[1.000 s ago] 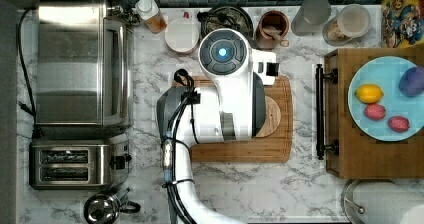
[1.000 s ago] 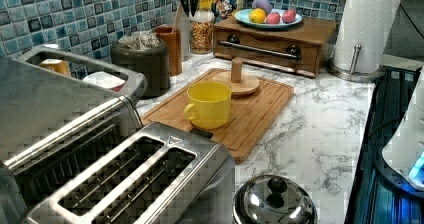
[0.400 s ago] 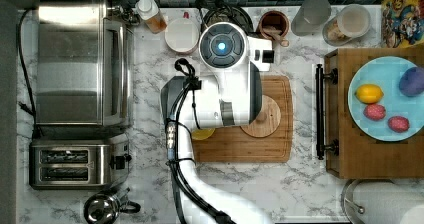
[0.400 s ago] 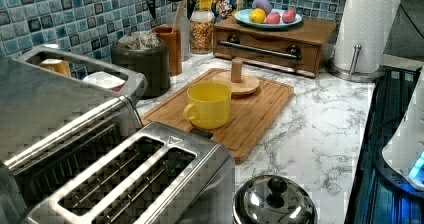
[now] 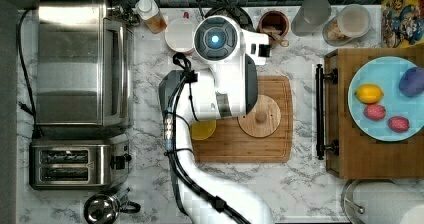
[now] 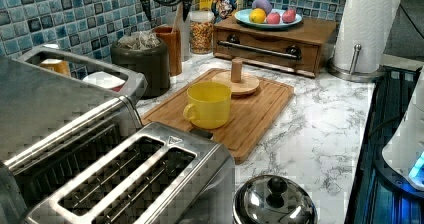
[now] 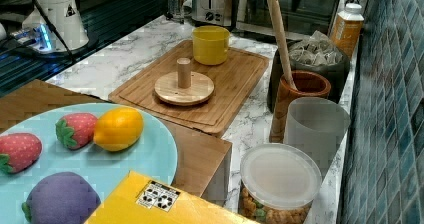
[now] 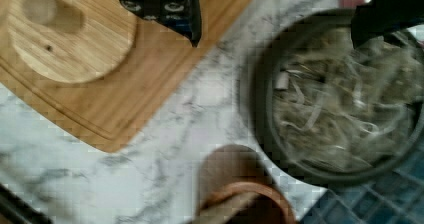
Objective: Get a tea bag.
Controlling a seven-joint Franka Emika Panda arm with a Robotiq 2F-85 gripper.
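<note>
Marble counter point(image 6: 320, 134) backed by blue tiles is seen. In the left view, from left to right, a toaster point(image 6: 135, 184) is set well below the pincer point(image 6: 166, 6) and to the left view's left of it, a dark jar point(image 6: 142, 69) heaped with tea bags point(image 6: 139, 40) is placed just beneath it, and a yellow mug point(image 6: 210, 104) is stood on a board point(image 6: 260, 109) lower and to the left view's right. The pincer is held spread wide above the jar with nothing gripped; in the wrist view one finger point(image 8: 165, 4) is seen against the board and the other finger point(image 8: 390, 9) against the jar's rim.
</note>
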